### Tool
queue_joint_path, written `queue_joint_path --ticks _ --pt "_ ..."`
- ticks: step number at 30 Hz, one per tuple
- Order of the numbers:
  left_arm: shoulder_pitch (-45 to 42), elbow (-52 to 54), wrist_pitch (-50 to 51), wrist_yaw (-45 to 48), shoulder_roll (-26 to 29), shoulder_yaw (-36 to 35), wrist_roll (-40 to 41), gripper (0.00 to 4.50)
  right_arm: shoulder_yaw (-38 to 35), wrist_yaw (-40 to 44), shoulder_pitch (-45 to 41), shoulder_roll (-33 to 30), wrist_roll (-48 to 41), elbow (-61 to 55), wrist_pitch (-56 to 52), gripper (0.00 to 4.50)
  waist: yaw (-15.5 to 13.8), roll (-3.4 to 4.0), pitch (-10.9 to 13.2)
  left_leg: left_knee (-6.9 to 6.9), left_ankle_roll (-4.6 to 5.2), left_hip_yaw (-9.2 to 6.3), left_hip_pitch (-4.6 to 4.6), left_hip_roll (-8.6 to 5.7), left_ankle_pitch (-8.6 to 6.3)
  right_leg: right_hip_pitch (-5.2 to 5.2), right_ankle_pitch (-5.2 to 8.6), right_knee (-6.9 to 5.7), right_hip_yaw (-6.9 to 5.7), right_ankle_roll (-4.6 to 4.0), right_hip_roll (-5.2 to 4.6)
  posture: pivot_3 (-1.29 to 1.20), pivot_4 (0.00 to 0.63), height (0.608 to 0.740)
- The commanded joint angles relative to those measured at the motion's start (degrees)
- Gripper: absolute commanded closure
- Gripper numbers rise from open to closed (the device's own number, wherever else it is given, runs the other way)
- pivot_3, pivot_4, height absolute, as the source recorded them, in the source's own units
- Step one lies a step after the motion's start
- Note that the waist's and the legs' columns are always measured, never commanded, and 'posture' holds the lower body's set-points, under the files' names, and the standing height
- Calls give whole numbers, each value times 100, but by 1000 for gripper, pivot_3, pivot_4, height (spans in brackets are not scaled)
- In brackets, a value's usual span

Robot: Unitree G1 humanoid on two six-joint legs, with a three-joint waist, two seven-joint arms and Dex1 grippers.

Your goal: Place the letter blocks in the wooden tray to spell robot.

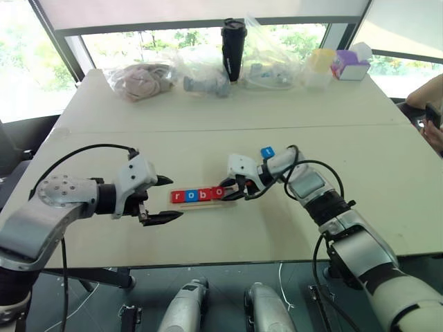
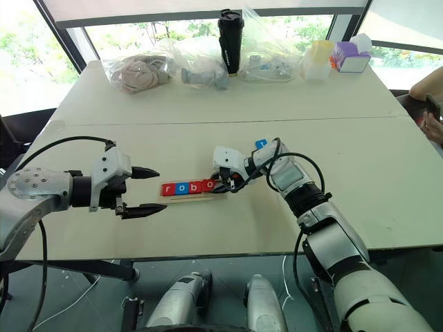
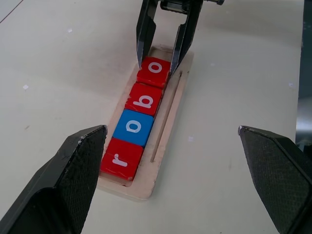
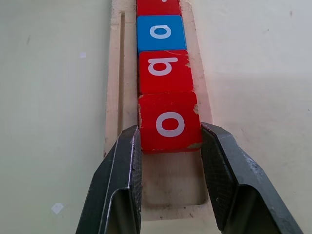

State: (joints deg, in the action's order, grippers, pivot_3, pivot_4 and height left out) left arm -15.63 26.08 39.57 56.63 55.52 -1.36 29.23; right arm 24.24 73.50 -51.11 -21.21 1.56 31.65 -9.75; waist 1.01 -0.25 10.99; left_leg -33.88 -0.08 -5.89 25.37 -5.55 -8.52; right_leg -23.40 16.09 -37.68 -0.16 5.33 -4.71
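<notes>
The wooden tray lies on the pale table and holds a row of letter blocks: red "r", blue "o", red "b" and red "o". My right gripper is shut on that last red "o", one finger on each side of it, at the tray's right end, where one slot is bare. A blue block sits on the table just behind my right wrist. My left gripper hangs open above the table just left of the tray, holding nothing.
Along the table's far edge stand plastic bags, a black tumbler, a yellow cup and a purple tissue box. A person's arm shows at the right edge.
</notes>
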Motion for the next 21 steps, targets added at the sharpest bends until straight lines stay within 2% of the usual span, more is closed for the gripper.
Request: queue_joint_path --ticks 1,4,6,11,17,21 --pt "-50 145 -13 -48 -13 -81 11 0 -104 33 -146 56 -33 -116 28 3361 -2 0 0 0 -1 0 0 1 0 0 0 0 0 -1 0 0 150 740" --pt "-48 133 -26 -69 -15 -77 6 0 -98 34 -128 64 -23 -110 40 3361 -4 0 0 0 -1 0 0 1 1 -2 -1 0 0 -1 1 0 150 740" --pt "-49 137 -27 -81 -20 -76 11 0 -104 15 -133 87 -24 -88 38 2331 -3 0 0 0 -1 0 0 1 1 -3 -1 0 0 -1 1 0 150 740" --pt "-71 124 -34 -86 -28 -62 7 0 -139 -83 -147 128 -18 -81 64 95 -1 0 0 0 -3 0 0 2 2 -2 -1 -4 0 -2 2 0 150 740" --pt "-55 135 -34 -94 -30 -82 9 0 -704 -459 -315 196 -403 -349 -266 95 -6 0 0 0 -6 0 0 2 4 -2 -1 -9 1 -2 2 0 150 740" --pt "-68 152 -14 -110 -50 -127 43 0 -1249 -1116 -402 209 -573 -477 -486 95 -12 0 0 0 -9 0 0 3 5 -3 -2 -19 2 -3 2 0 150 740"
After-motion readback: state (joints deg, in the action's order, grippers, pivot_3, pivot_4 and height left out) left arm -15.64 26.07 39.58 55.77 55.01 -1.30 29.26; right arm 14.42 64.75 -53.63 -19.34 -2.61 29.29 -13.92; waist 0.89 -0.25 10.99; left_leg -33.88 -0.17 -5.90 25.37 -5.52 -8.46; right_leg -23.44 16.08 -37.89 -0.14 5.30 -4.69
